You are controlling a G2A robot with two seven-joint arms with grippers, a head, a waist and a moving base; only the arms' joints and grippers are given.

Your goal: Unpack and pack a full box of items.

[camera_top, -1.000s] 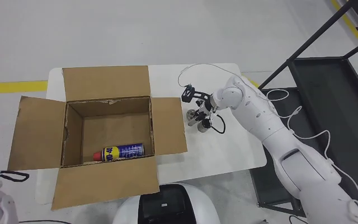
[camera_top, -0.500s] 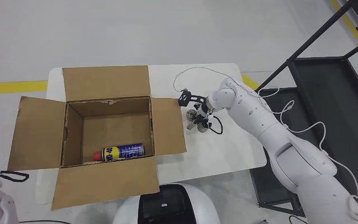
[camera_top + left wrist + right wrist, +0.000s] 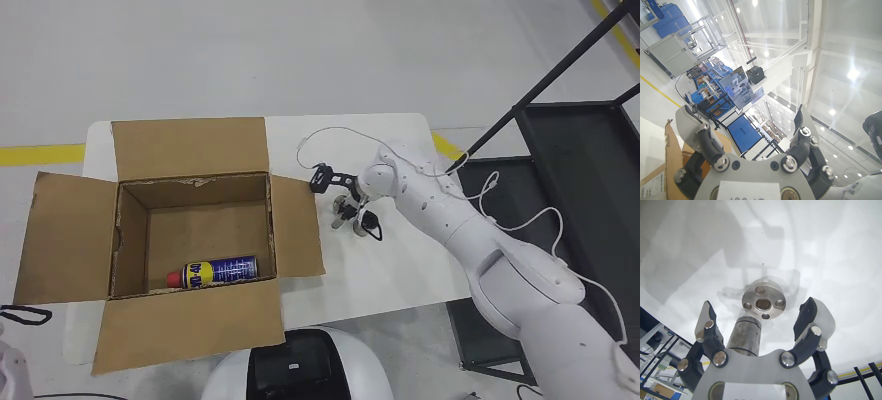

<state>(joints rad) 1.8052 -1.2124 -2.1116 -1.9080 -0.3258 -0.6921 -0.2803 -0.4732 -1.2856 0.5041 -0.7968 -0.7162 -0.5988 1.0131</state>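
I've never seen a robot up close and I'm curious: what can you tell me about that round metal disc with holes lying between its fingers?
The metal disc is round, silvery and steel-like, with a large centre hole and four smaller ones around it; one looks plugged. It seems to lie flat on the white table, between the spread fingers of the right gripper, with neither pad touching it. A duller grey cylinder overlaps its edge; whether they are joined is unclear.
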